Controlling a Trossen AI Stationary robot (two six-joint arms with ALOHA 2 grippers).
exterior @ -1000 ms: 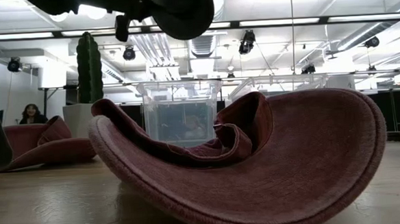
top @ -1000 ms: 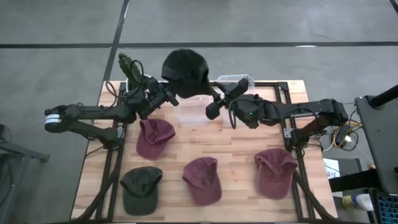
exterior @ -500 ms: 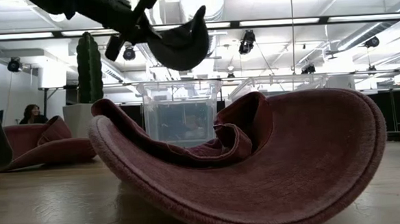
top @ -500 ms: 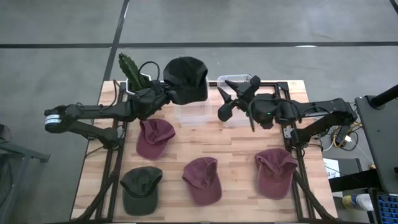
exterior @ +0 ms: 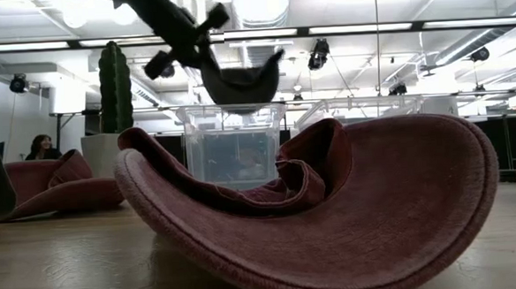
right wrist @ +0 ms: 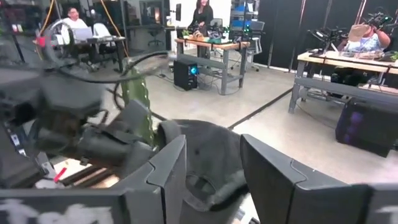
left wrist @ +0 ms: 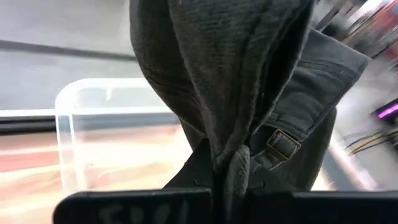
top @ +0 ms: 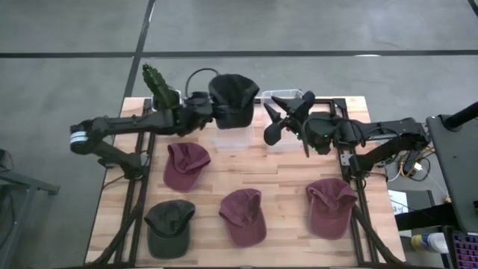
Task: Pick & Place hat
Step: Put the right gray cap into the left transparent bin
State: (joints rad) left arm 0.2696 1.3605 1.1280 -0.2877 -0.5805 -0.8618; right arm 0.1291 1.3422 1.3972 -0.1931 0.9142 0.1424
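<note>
Left pincer (top: 203, 109) is clamped tight on the back edge of the black hat (top: 233, 99), and the left wrist view shows the fabric by the strap buckle bunched between its fingers. The hat hangs in the air directly above the clear bin (top: 231, 133) at the far side of the desk (top: 291, 224); in the low view the crown sags right over the bin's open rim, just short of touching it by the look of it, though the angle makes that gap hard to judge. So the relation that matters: hat over bin, brim end pointing away from the left arm toward the right one, the long axis running roughly across the desk.

The right pincer (top: 286, 116) sits just beside the hat on its other side, fingers spread, gripping nothing, over a second clear bin (top: 283, 96). The left arm alone carries the load, so the drop looks like its call. Four more hats lie on the desk, untouched.
</note>
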